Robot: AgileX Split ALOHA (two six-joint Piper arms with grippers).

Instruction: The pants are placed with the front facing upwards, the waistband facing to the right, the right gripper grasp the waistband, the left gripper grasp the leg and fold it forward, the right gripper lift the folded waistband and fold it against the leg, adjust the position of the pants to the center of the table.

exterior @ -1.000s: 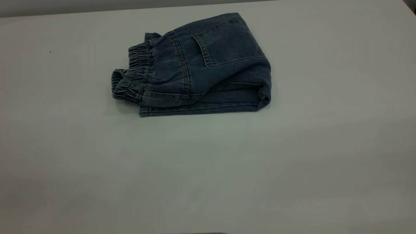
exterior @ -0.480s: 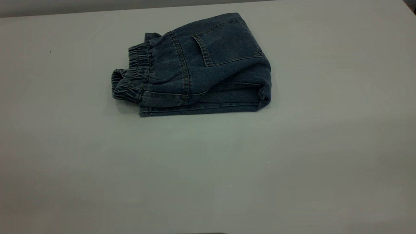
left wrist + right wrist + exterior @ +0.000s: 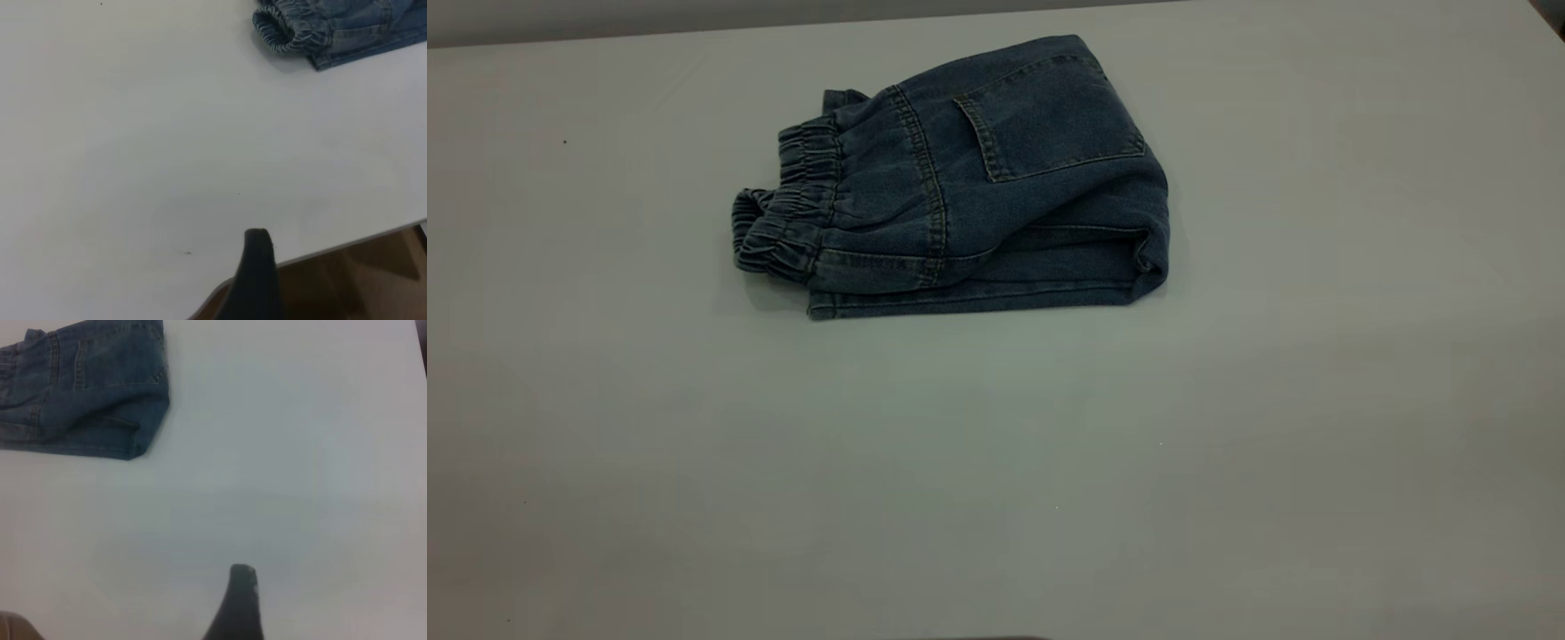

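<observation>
I am seeing the pants [image 3: 978,178] lying folded on the table [image 3: 996,462], toward its far side, the back pocket [image 3: 1049,116] facing up and the waistband [image 3: 787,213] pointing to the exterior view's left. My left hand [image 3: 257,280] is hovering over the near table edge, well apart from the pants; my right hand [image 3: 240,603] likewise. I cannot tell whether either hand is spread or pressed together.

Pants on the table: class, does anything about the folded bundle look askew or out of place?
Yes. The pants lie folded but toward the table's far side, not centred. The waistband sticks out past the fold at the exterior view's left.
</observation>
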